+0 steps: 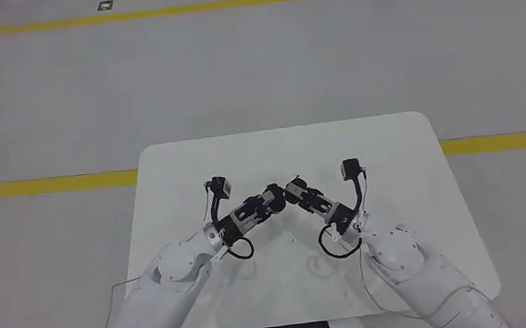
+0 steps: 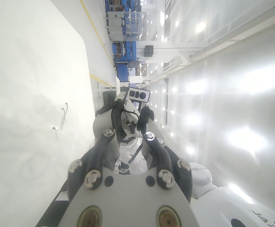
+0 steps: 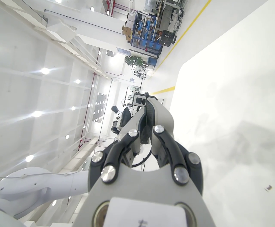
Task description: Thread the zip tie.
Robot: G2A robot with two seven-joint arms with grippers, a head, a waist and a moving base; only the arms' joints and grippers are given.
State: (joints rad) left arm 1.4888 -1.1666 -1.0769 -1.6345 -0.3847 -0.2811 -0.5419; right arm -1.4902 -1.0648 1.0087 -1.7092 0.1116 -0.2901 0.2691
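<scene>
- While its jaws pinch shut on a thin zip tie (image 3: 146,94), the right gripper (image 1: 293,189) sits mid-frame.
- The left gripper (image 1: 274,196) faces it, jaws partly apart, seemingly empty.
- Slight misalignment could buckle the tie.

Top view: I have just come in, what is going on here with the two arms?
The right tool and the left tool meet nearly tip to tip above the middle of the white table. The right one is shut; whether it pinches a zip tie is too fine to tell. The left one is open. A few thin ties lie loose on the table.
</scene>
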